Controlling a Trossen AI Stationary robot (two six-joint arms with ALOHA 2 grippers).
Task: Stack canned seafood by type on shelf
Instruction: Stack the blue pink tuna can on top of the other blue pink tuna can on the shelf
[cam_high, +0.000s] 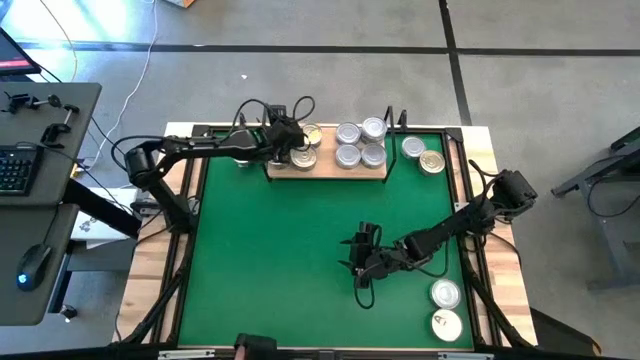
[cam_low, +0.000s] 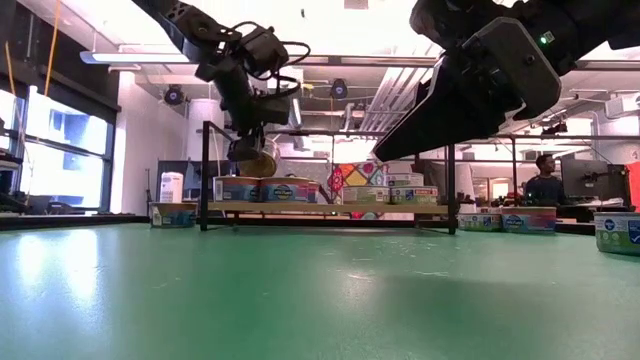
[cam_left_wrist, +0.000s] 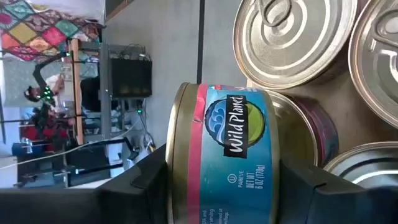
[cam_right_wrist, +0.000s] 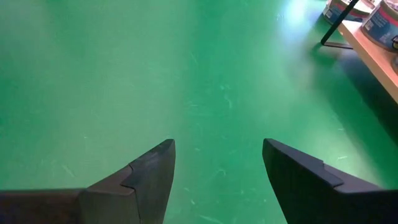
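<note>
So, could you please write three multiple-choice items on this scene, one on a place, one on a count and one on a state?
1. Where is the left gripper?
A. Over the shelf's left end
B. Over the mat's near edge
C. Off the table

2. How many tins lie near the mat's near right corner?
A. None
B. Two
C. Five

3. What is the right gripper's state?
A. Shut on a tin
B. Open, empty
C. Shut on the shelf

Key: 1 A, the high view shows it there holding a blue-labelled tin; 2 B, two silver lids show; 3 B, bare mat shows between its fingers.
</note>
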